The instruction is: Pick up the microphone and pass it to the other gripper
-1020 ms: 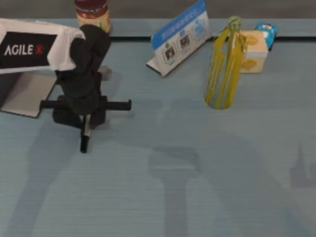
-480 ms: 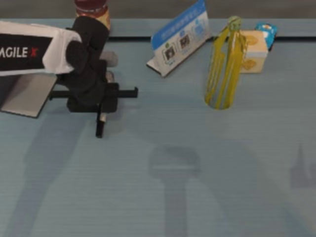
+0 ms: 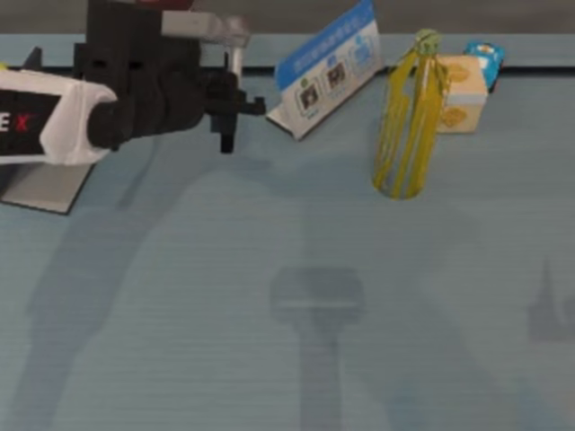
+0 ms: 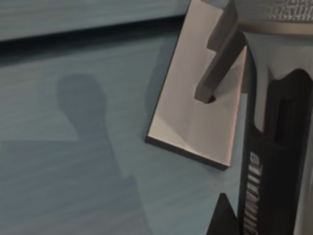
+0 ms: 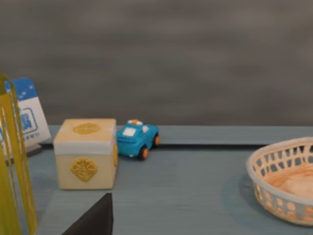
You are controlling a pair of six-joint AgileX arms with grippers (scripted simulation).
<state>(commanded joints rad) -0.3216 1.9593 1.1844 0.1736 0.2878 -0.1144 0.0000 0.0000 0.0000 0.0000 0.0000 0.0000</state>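
The microphone [image 3: 231,85] hangs clear of the table at the back left. Its silver mesh head [image 3: 236,34] points to the back and its black handle to the front. My left gripper [image 3: 226,101] is shut on the handle. In the left wrist view the microphone [image 4: 274,147] fills one side, with one dark fingertip [image 4: 226,220] beside its handle. The other gripper, my right one, is out of the top view. Only a dark part of my right gripper [image 5: 95,220] shows in the right wrist view.
A yellow bottle [image 3: 409,117] stands at the back, right of centre. Beside it are a beige cube [image 3: 460,94] and a blue toy car [image 3: 485,54]. A blue-and-white sign card [image 3: 328,67] leans close to the microphone. A grey plate [image 3: 45,184] lies at left, a woven basket [image 5: 283,181] beyond the car.
My left gripper has risen from the table with the microphone in it and swung toward the back and right. The microphone no longer touches the table.
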